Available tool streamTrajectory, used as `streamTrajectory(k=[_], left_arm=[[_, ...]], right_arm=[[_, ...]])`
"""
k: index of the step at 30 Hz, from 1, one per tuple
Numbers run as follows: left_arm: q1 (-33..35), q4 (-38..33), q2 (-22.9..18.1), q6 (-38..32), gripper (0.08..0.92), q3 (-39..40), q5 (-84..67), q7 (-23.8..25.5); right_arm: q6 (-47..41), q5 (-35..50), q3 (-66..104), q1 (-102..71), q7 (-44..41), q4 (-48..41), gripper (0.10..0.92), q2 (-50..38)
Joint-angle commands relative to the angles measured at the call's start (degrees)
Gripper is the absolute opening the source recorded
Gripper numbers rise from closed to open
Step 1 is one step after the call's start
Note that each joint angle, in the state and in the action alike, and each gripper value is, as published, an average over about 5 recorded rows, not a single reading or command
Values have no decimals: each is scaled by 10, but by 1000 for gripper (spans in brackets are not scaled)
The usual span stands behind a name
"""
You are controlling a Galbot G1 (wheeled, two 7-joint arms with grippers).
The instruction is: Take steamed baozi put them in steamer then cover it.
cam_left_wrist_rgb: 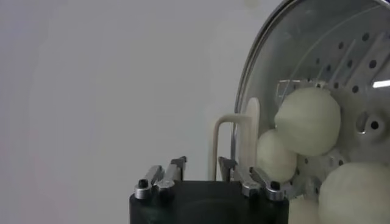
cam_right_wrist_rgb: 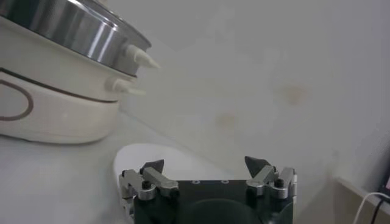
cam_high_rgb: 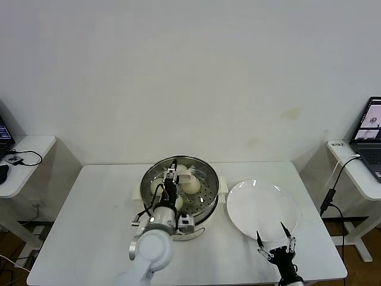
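Left tool (cam_high_rgb: 172, 177), fingers apart, hovers over the cover (cam_high_rgb: 178, 186) on the steamer (cam_high_rgb: 209, 185); right tool (cam_high_rgb: 275, 238) waits spread beside the plate (cam_high_rgb: 262, 208).

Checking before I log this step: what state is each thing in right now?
cover: on the steamer, closed.
steamer: covered, baozi inside.
baozi: resting in the steamer, under the cover.
left claw: open, at the cover's handle.
right claw: open, by the plate.

A white rectangular table (cam_high_rgb: 89, 202) carries two things. The round shiny stainless-steel steamer on its white electric base (cam_high_rgb: 196, 229) stands near the middle, toward the far edge. A flat round white plate (cam_high_rgb: 262, 208) lies just beside it, toward the right edge.
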Motion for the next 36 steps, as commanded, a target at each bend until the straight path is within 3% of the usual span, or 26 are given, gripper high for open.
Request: streamTrajectory(k=[1,6,9,13,17,25,36], left_arm=[[121,-169,61,-25,594,-18,-66,-62],[239,-255,99,-40,741,-50,-201,-107],[304,-276,116,-54,803,-87,-355,-175],[361,-238,116,-184,821,-198,-657,-284],[393,-200,94,-269,823,-286,-880,-335],[439,-174,78,-282,823,-328,-998,-311],[431,-84,52,-280,823,-377,-1051,-243]], right_arm=[[0,3,-1,0,0,-2,823,-6],[2,9,-4,-4,0,-2,823,-16],[2,13,-7,-4,-2,-3,823,-19],[-1,18,-12,-4,-4,-2,823,-17],[-2,20,-15,-10,-6,3,823,-16],[-12,41,-24,-27,-15,28,823,-26],[-52,51,-43,-63,-40,88,823,-19]])
